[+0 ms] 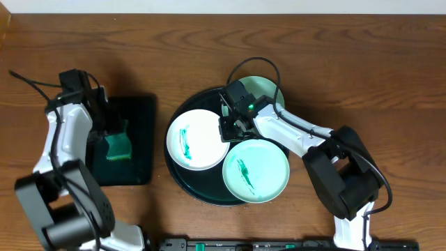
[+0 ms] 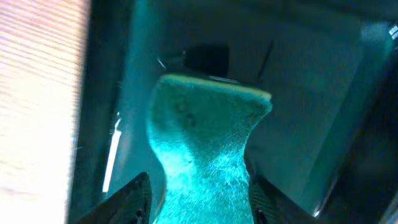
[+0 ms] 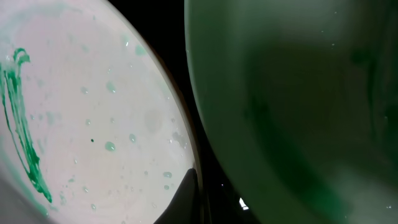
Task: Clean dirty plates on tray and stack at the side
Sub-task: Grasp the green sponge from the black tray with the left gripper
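The round black tray holds three plates. The white plate, at the tray's left, has a green smear and also shows in the right wrist view. One turquoise plate, at the front right, is smeared. Another turquoise plate lies at the back, partly under my right arm. My right gripper is low between the white and front plates. Only one finger shows, at the white plate's rim, with a shadowed turquoise plate beside it. My left gripper is closing around the green sponge.
The green sponge sits on a smaller rectangular black tray at the left, on the brown wooden table. The right arm reaches over the round tray's back right. A dark bar runs along the table's front edge.
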Controlling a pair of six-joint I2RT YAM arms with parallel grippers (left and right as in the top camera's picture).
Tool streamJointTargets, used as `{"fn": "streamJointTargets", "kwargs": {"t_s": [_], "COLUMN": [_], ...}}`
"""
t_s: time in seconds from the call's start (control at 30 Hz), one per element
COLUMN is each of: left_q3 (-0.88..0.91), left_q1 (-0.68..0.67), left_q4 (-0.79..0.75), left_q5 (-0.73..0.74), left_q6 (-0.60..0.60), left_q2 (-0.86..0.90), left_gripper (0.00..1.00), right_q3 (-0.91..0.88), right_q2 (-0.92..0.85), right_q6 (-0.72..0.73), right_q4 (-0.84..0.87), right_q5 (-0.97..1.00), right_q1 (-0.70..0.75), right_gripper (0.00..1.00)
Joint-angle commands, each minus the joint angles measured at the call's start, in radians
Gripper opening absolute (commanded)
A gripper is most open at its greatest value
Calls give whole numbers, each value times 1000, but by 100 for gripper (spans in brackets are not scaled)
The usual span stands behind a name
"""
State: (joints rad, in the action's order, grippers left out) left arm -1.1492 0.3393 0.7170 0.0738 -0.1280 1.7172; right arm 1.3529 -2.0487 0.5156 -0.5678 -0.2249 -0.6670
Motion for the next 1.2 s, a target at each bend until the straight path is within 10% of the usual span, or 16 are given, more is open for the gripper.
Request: {"fn": "streamJointTargets", "kwargs": {"t_s": [0.0,0.23,0.77,0.83,1.17], "left_q3": [-14,-14,5,4,-81], "left_q1": [2,2,2,2,2], "left_q4": [3,-14,-20,-20,77], "left_q5": [47,46,49,58,112], "left_q6": [-32,-33,-19,-11,44], "left_q2": [57,107,199,197,42], "left_gripper": [51,35,33,8,7], "right_q3": [21,21,21,21,21], "right_q2": [-11,-11,-11,-11,-11], "right_q6": [-23,-23,-23,-23,-22], "right_q4": [0,-1,-1,0,1], "right_q5": [-27,-29,-31,-31,-38], "right_q1": [-11,-7,-7,-7,-6], "right_gripper": [1,1,1,1,1]}}
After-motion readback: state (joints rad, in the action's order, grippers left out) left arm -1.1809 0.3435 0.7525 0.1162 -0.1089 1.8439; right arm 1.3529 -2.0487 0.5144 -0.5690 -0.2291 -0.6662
